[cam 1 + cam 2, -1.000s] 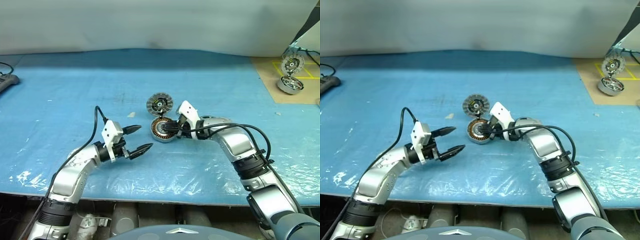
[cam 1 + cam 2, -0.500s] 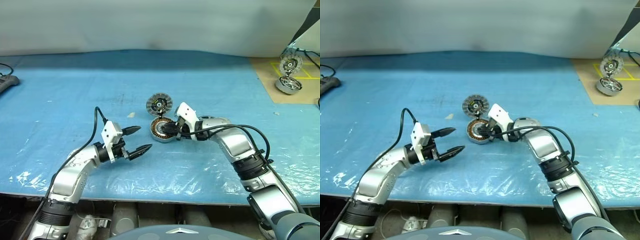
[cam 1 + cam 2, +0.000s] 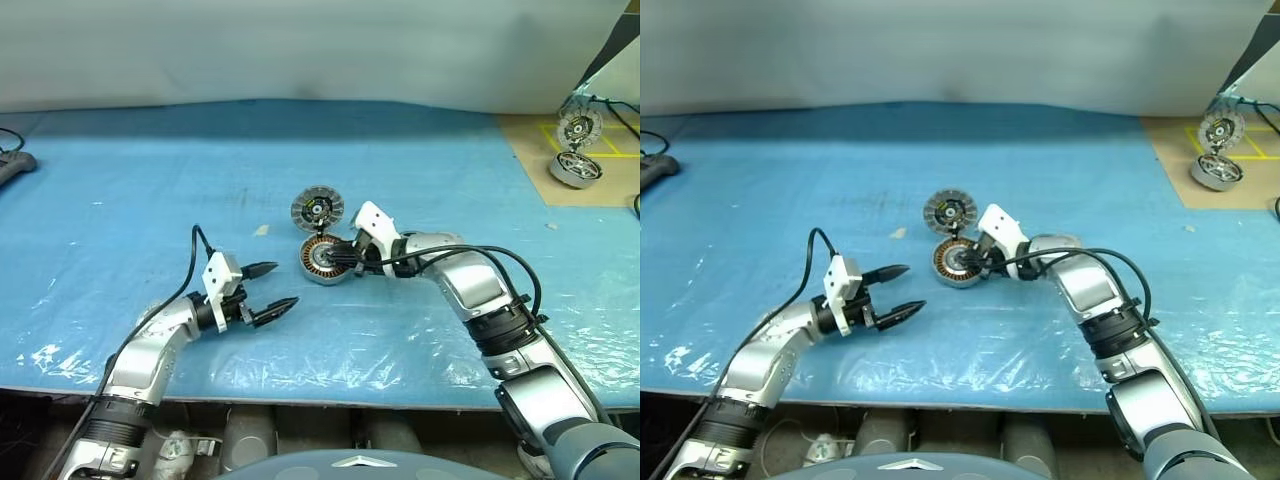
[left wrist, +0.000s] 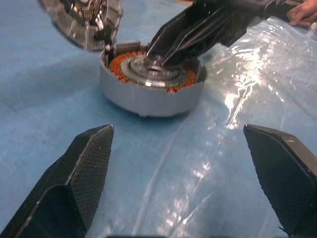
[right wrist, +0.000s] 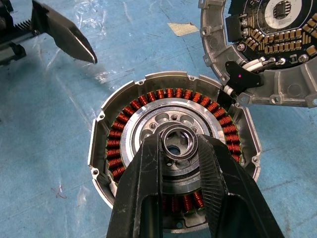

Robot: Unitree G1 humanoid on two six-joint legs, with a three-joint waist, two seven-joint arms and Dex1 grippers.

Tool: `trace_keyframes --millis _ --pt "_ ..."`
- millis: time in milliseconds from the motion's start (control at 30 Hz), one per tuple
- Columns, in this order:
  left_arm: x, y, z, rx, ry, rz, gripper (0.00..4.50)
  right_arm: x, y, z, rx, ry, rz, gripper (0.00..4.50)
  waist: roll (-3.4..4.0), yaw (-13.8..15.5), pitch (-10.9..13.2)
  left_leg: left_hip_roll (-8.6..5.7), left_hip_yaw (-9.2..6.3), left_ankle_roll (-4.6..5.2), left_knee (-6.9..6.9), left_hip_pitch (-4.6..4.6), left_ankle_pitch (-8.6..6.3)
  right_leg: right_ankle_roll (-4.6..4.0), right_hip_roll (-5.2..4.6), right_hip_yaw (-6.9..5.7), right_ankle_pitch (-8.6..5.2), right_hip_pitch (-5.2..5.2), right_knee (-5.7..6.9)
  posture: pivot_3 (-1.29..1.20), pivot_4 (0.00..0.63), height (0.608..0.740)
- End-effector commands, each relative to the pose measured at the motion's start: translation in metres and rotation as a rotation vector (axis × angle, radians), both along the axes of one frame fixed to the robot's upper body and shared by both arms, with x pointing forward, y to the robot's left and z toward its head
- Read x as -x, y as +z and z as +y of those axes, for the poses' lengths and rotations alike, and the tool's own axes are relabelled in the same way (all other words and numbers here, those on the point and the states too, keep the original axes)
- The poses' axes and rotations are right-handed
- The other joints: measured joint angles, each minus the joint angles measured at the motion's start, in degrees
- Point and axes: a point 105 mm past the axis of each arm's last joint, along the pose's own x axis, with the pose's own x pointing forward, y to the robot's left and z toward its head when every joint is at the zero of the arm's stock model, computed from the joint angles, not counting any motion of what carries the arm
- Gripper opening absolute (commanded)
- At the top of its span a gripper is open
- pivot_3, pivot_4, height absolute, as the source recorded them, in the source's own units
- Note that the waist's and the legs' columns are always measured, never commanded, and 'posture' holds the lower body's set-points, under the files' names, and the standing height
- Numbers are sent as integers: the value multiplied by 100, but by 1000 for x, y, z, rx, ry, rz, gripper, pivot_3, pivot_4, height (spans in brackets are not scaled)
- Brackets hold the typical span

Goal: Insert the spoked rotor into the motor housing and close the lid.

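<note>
The motor housing [image 3: 322, 260] lies open on the blue table, copper windings ringing its pale centre [image 5: 148, 124]. The lid [image 3: 318, 209] stands tilted just behind it, inner face showing, joined to it by wires [image 5: 247, 63]. My right gripper [image 3: 341, 262] reaches over the housing and is shut on a small metal ring [image 5: 179, 144] at its centre. My left gripper [image 3: 283, 285] hovers open and empty low over the table, a hand's width left of the housing and pointing at it. The spoked rotor is out of view.
A spare motor unit [image 3: 576, 170] and its disc [image 3: 579, 126] sit on a tan board at the back right. A small scrap [image 3: 262, 229] lies left of the lid. A dark object [image 3: 14, 166] rests at the far left edge. Wrinkled plastic film [image 3: 400, 350] covers the table front.
My left gripper has sunk closer to the table, staying open. The right gripper has kept still on the housing's centre.
</note>
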Motion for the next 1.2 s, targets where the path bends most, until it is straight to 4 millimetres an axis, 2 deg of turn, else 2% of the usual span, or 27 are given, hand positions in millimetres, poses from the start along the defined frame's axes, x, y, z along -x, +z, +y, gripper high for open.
trace_keyframes --millis 33,267,767,1000,1200 --pt "0 -2 9 5 -3 -43 4500 -1 1 -1 14 1 -17 631 0 0 0 -1 0 0 0 0 0 0 0 0 0 0 0 0 150 740" --pt "0 -10 18 3 -3 -47 4500 1 -2 2 10 6 -11 631 0 -3 0 0 0 0 1 3 0 -1 -3 1 0 2 2 0 150 740" --pt "-4 -7 12 11 -10 -51 4500 0 -15 1 59 -1 -16 631 -1 -7 0 0 0 0 0 3 0 -1 -3 1 -1 2 3 0 150 740" --pt "-5 -3 6 14 -16 -53 4500 3 -11 -1 37 3 -4 3021 -1 0 -1 0 0 1 3 6 0 -3 -6 0 -1 6 5 0 150 740" --pt "-7 -5 7 14 -16 -45 4500 5 12 5 -59 28 -18 3021 -1 -6 -1 0 0 1 8 6 0 -20 -5 2 -12 6 5 0 150 740"
